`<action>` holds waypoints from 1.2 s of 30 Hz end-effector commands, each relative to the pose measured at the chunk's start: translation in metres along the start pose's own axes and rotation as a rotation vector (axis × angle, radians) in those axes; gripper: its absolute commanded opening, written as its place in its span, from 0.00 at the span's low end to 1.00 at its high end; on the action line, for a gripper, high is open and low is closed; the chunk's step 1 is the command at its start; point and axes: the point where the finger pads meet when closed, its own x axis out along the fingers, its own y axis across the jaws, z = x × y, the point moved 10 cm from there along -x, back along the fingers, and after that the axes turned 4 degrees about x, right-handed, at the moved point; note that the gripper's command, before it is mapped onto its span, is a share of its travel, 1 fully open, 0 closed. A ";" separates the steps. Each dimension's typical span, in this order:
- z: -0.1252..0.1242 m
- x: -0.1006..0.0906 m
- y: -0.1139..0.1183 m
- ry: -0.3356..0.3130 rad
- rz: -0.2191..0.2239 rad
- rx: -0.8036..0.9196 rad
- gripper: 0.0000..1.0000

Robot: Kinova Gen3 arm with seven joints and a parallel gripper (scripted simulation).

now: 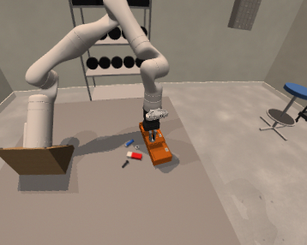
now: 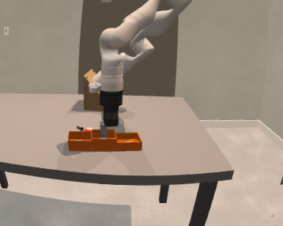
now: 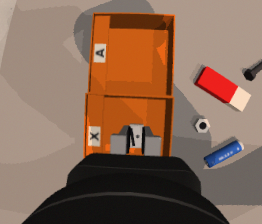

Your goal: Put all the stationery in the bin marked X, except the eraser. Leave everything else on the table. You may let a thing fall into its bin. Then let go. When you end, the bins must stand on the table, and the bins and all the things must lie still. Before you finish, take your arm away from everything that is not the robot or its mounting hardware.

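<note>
An orange row of bins (image 1: pixel 156 145) stands on the table. In the wrist view the bin marked X (image 3: pixel 129 125) is right below my gripper (image 3: pixel 136 135), and the bin marked A (image 3: pixel 131 53) lies beyond it. My gripper (image 1: pixel 153 136) hangs low over the X bin, shut on a small light grey object (image 3: pixel 136 136) that I cannot make out clearly. It also shows in the exterior view (image 2: pixel 103 131). A red and white eraser (image 3: pixel 222 88), a blue cylinder (image 3: pixel 222 152), a grey nut (image 3: pixel 201 123) and a black bolt (image 3: pixel 255 70) lie on the table beside the bins.
A brown wooden mount on the table holds the arm's base. The table's edge (image 2: pixel 149 174) runs close to the bins in the exterior view. A shelf rack (image 1: pixel 114 38) stands behind the table.
</note>
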 end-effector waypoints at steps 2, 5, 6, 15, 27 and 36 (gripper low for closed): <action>-0.001 0.000 -0.001 0.000 -0.004 0.003 0.62; -0.001 0.000 -0.001 0.000 -0.004 0.003 0.62; -0.001 0.000 -0.001 0.000 -0.004 0.003 0.62; -0.001 0.000 -0.001 0.000 -0.004 0.003 0.62; -0.001 -0.012 -0.001 0.001 -0.003 0.006 0.62; -0.001 -0.025 -0.001 0.001 -0.003 0.006 0.62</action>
